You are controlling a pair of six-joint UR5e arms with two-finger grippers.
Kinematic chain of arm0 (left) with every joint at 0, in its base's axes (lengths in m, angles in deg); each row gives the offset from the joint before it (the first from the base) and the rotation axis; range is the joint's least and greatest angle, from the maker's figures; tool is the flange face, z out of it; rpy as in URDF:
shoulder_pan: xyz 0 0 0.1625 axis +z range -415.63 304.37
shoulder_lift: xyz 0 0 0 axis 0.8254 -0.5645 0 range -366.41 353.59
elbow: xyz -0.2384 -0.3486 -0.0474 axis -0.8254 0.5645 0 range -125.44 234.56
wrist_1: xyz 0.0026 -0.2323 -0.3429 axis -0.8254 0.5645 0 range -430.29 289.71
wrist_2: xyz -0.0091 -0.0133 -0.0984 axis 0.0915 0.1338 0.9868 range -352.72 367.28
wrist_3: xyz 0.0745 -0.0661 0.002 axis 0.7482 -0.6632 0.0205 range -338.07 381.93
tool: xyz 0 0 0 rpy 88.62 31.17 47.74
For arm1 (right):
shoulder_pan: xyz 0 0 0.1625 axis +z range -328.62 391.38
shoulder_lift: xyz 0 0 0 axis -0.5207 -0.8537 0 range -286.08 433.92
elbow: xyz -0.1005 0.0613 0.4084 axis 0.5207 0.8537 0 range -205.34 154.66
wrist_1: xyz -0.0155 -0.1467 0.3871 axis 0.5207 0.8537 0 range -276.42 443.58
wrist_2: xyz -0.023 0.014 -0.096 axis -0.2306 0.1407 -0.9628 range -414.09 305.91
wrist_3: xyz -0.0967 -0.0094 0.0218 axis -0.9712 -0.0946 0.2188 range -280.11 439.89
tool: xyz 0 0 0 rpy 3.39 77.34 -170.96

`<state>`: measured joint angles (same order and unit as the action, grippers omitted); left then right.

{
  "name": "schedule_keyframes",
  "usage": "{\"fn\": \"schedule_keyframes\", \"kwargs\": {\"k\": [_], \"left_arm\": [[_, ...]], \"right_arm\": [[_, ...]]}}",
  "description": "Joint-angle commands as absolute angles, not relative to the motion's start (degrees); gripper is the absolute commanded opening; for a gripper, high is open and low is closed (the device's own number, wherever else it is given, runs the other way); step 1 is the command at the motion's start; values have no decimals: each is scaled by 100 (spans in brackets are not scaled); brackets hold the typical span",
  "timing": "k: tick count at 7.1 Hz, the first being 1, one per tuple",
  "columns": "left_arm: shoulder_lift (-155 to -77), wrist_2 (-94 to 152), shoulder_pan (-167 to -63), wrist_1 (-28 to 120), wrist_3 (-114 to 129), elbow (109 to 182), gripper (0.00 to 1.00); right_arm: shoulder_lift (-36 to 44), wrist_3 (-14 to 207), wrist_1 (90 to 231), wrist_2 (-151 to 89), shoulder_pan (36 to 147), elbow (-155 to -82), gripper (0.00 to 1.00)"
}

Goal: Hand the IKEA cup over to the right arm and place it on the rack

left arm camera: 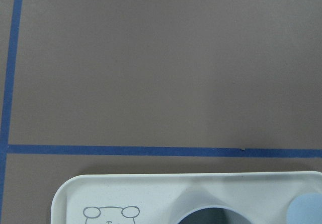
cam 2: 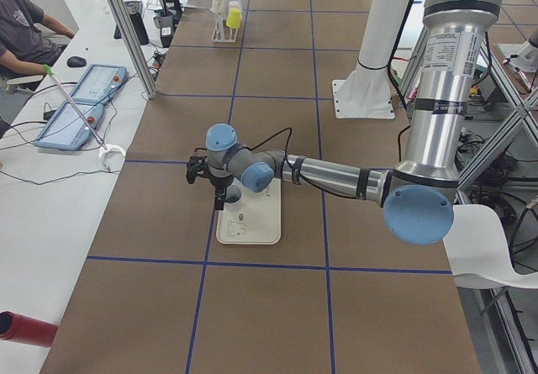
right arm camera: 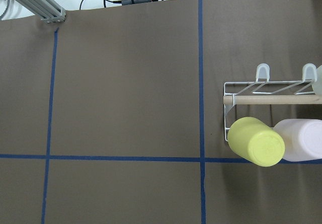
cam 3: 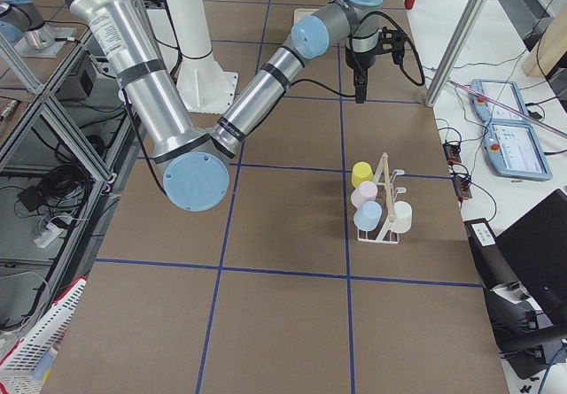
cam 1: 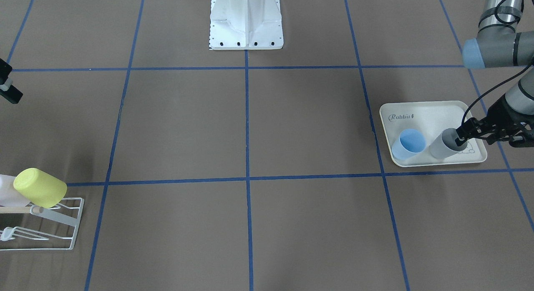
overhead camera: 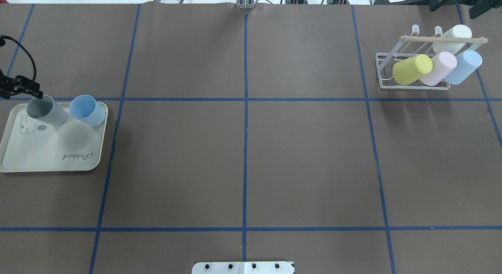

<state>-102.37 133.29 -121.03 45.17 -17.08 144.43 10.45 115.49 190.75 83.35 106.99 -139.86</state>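
- The left arm (cam 2: 328,175) is reaching out low and nearly level, its hand (cam 1: 460,137) pointing down; finger spacing unclear.
- The right arm (cam 3: 266,77) is stretching far forward, its hand (cam 3: 359,93) hanging straight down; gripper wide open.

The scene is lit brightly and evenly from overhead, so that only faint, soft-edged shadows are thrown on the brown table (overhead camera: 306,156) just on the robot's side of the rack (overhead camera: 423,38), and no hard glare is seen on the cups (overhead camera: 411,69) hung on it. Beyond the rack, past the table's far edge, a white strip is overexposed in the overhead view. The rack is rendered sharply in the right wrist view, small and coarse in the exterior left view, and is cut by the frame edge in the front-facing view.
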Motion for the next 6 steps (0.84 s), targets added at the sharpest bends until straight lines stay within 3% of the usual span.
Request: {"fn": "schedule_keyframes", "kwargs": {"k": [1,5,6], "left_arm": [[-10238,13314,-12085,4519,-1692,14325,100],[-10238,13323,-11945,4519,-1683,14236,97],[-10230,13305,-11935,4528,-1683,14236,53]], "right_arm": [[1046,11549,19072,8328,10679,-13986,99],[1038,11549,19072,8328,10644,-13977,99],[1038,11549,19072,8328,10644,-13977,99]]}}
